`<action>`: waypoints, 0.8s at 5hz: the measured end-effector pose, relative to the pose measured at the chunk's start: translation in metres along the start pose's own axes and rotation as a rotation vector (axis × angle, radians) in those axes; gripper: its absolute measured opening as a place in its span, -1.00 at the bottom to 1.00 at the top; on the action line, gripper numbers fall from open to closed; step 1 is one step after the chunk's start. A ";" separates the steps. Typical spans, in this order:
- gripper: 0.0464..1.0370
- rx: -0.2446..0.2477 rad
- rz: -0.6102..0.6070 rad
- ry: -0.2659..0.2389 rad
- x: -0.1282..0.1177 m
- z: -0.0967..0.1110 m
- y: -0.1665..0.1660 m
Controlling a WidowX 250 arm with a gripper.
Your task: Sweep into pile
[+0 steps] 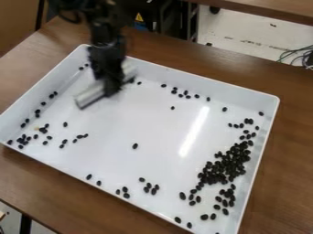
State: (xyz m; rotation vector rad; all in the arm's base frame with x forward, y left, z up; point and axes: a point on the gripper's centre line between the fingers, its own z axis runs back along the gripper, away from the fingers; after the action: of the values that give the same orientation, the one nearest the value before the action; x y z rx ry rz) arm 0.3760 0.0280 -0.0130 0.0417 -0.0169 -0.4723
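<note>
The gripper (110,90) hangs over the upper left part of the white tray (165,71), at the middle of a pale bar-shaped sweeping tool (92,94). The tool lies at a slant low over the tray floor. Whether the gripper's hold on it is shut is blurred. Black beans (226,167) form a dense heap along the tray's right side. Loose beans are scattered near the left corner, along the front and back walls, and a single bean (135,146) sits near the middle.
The tray's raised walls surround the work area on a brown wooden table (291,151). Behind the table's far edge are dark equipment, a second wooden surface (275,8) and some cables (298,55) at the upper right.
</note>
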 end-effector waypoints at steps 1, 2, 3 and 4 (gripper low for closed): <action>-0.36 -0.003 -0.047 -0.008 0.008 0.001 -0.029; -0.36 -0.010 -0.124 0.021 0.028 -0.001 -0.069; -0.36 0.002 -0.234 0.008 0.043 0.002 -0.110; -0.36 -0.045 -0.255 -0.044 0.047 0.004 -0.144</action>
State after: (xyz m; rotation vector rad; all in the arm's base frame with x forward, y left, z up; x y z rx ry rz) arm 0.3519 -0.1220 -0.0155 -0.0114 -0.0444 -0.7284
